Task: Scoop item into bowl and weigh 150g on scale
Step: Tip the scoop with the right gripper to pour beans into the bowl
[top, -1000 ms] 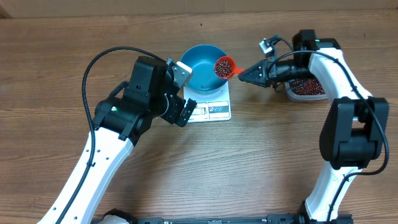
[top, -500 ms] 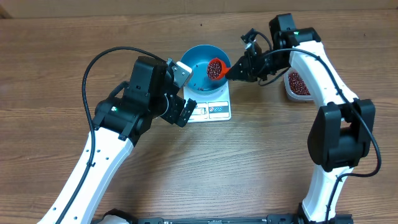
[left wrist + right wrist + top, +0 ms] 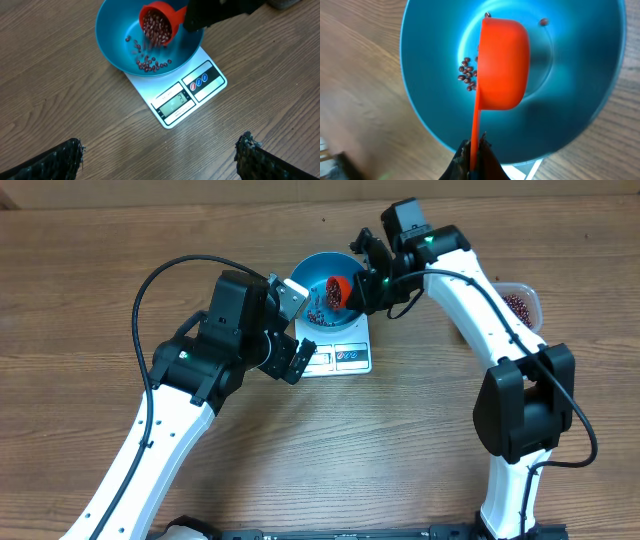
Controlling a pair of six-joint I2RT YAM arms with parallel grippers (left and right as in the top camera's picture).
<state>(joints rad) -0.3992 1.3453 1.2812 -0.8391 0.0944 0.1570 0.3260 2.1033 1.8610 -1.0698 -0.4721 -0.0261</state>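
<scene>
Blue bowl (image 3: 112, 30), red scoop (image 3: 157, 22), white scale (image 3: 182, 92)

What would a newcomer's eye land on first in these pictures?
The bright red plastic scoop, tipped over the round blue bowl at the far middle of the wooden table, spills small dark red-brown beans into it. The bowl sits on a small white digital scale. The right gripper is shut on the scoop's handle; the left gripper hangs open beside it.

The surface (image 3: 400, 450) is a brown wood-grain tabletop with lighter streaks. The scale (image 3: 345, 358) lies flat on it toward the far side, with its display panel and buttons along the near edge. Well apart to the right, a clear container (image 3: 534, 298) rests on the wood. It is partly hidden and seems to hold dark red-brown beans (image 3: 516, 304).
</scene>
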